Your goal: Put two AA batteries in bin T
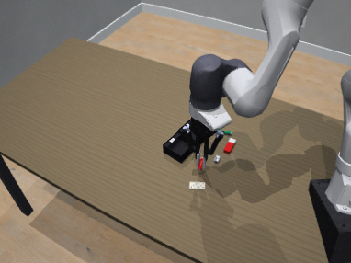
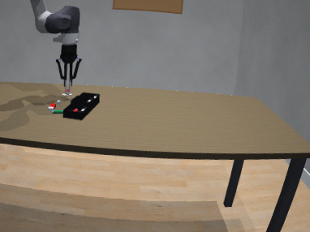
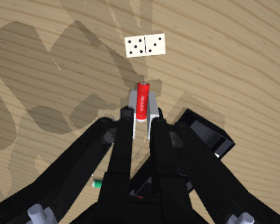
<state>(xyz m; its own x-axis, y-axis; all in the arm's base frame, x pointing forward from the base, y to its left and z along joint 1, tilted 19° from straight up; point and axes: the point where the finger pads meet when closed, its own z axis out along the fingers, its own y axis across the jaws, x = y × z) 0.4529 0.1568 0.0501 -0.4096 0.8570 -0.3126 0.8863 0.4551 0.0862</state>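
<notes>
My gripper (image 1: 200, 164) (image 2: 68, 92) (image 3: 142, 100) is shut on a red AA battery (image 1: 200, 165) (image 3: 143, 100), which lies lengthwise between the fingertips, a little above the table. A green battery (image 1: 226, 132) (image 2: 58, 112) (image 3: 97, 184) lies on the table beside the black bins. The black bins (image 1: 172, 154) (image 2: 73, 116) stand in a row beside the gripper; the compartment nearest to it looks empty. A red item (image 2: 75, 110) shows in the far end of the row. White label marks show, but their letters are too small to read. The gripper hides part of the bins.
A white domino (image 1: 197, 185) (image 3: 145, 45) lies in front of the gripper. A red and white block (image 1: 230, 145) (image 2: 52, 106) and a small grey-white piece (image 1: 217, 158) (image 2: 58, 101) lie on the table on the robot-base side of the bins.
</notes>
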